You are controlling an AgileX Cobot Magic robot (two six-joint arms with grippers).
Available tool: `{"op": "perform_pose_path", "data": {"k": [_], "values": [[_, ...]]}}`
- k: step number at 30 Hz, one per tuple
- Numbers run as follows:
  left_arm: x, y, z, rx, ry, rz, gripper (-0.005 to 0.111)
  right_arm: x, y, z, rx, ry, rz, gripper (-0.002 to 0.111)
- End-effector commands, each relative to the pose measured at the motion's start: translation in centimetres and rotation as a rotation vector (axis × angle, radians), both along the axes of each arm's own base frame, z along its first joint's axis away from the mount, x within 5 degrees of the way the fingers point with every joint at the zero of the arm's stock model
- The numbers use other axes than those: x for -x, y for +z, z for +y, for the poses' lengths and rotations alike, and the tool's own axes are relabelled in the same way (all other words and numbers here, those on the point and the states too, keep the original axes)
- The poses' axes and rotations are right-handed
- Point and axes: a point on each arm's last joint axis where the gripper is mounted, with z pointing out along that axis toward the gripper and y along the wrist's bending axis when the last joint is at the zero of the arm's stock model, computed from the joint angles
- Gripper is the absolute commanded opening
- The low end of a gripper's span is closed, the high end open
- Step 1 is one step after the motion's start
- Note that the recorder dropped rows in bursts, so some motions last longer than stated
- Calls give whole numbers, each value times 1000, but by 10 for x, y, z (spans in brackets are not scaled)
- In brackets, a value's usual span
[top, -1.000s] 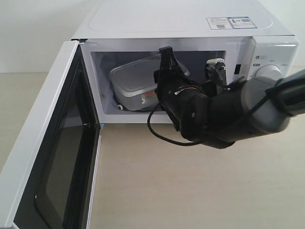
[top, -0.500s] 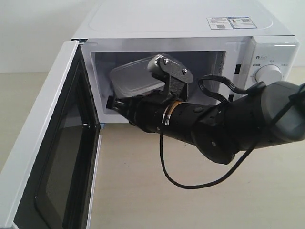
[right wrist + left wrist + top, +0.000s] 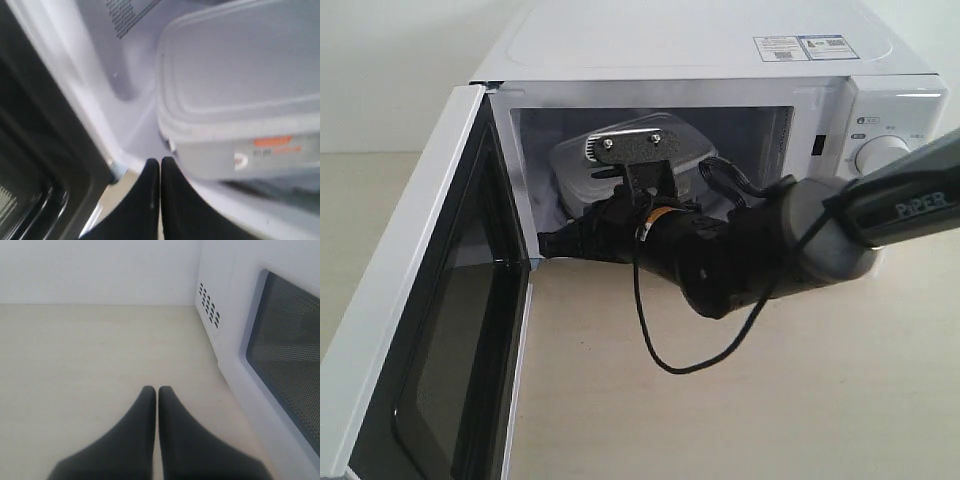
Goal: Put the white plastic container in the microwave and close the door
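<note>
The white plastic container [image 3: 570, 170] lies tilted inside the microwave [image 3: 700, 40], lid on, an orange label on its near side [image 3: 272, 141]. The door [image 3: 410, 300] stands wide open on the left. My right gripper [image 3: 548, 244] is shut and empty at the cavity's front left corner, near the door hinge. In the right wrist view its tips [image 3: 160, 162] sit just below the container [image 3: 240, 100], apart from it. My left gripper [image 3: 157, 390] is shut and empty over the table, beside the door's outer face [image 3: 285, 355]. It is out of the exterior view.
The right arm [image 3: 790, 250] stretches across the cavity opening, a black cable [image 3: 660, 350] hanging from it. The beige tabletop [image 3: 770, 420] spreads in front. The control panel with a round dial [image 3: 885, 152] is at the right. Vent holes [image 3: 210, 305] mark the microwave's side.
My right gripper has shut and swung from pointing into the cavity to pointing left toward the hinge. The container stays inside the microwave.
</note>
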Motion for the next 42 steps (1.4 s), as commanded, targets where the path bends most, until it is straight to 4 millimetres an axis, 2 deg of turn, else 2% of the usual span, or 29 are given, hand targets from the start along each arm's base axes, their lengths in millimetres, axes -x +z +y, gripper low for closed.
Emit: {"op": "perform_pose_path", "data": {"k": [1, 5, 9, 13, 18, 23, 24, 26, 32, 35, 42], "values": [[0, -1, 0, 13, 2, -4, 4, -26, -4, -3, -19, -84, -15, 0], [0, -1, 0, 13, 2, -4, 4, -38, -5, -10, -27, -115, -17, 0], [0, -1, 0, 13, 2, -2, 4, -38, -6, -11, -13, -111, -7, 0], [0, -1, 0, 13, 2, -2, 4, -29, -5, -5, 27, -53, 78, 0], [0, -1, 0, 13, 2, -2, 4, 6, 13, 0, 123, 60, 36, 0], [0, -1, 0, 13, 2, -2, 4, 50, 25, -10, 157, 120, -6, 0], [0, -1, 0, 13, 2, -2, 4, 60, 26, -15, 159, 125, -13, 0], [0, -1, 0, 13, 2, -2, 4, 88, 30, -39, 171, 124, -3, 0], [0, -1, 0, 11, 2, -2, 4, 140, 52, -87, 130, 105, -96, 0], [0, -1, 0, 10, 2, 0, 4, 154, 58, -98, 117, 113, -83, 0], [0, -1, 0, 10, 2, 0, 4, 156, 64, -99, 100, 110, -107, 0]]}}
